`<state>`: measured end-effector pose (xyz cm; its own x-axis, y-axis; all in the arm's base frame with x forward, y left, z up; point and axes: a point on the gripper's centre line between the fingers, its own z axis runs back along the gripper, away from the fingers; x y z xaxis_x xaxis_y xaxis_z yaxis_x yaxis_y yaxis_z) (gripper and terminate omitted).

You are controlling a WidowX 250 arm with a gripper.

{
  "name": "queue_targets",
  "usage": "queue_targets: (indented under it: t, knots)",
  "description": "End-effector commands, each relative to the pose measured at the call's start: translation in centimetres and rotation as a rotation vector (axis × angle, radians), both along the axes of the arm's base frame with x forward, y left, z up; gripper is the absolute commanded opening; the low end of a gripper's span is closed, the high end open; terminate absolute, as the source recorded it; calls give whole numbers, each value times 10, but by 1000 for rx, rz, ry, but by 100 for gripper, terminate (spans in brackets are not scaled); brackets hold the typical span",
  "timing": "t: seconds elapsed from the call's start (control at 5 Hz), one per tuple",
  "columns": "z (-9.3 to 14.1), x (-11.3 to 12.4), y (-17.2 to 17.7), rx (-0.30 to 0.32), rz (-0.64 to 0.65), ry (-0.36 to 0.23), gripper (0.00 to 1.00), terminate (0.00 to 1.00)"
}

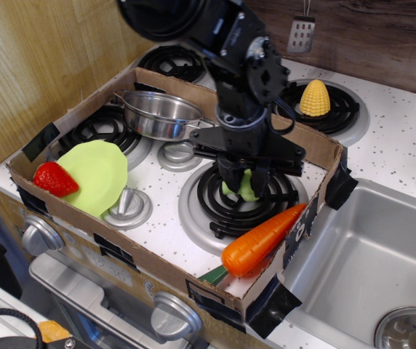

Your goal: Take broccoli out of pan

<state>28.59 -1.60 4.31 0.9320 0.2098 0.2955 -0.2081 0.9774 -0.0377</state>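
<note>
arm: vertical over front burner (241, 195) | claw (241, 185): pointing down, grasping broccoli (244, 186)

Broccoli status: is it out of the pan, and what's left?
Done: the broccoli is out; the pan sits empty at the back left. In hand: the gripper is closed around the floret, low over the front right burner. Left: open the gripper and pull away.
</note>
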Motion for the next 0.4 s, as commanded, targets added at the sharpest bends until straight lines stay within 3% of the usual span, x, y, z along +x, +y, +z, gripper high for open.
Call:
queue_targets:
  t: [0.0,0.2]
  knots:
    - [58,17,6,117,-28,0,100,0]
    - [102,21,9,212,-12,29,100,100]
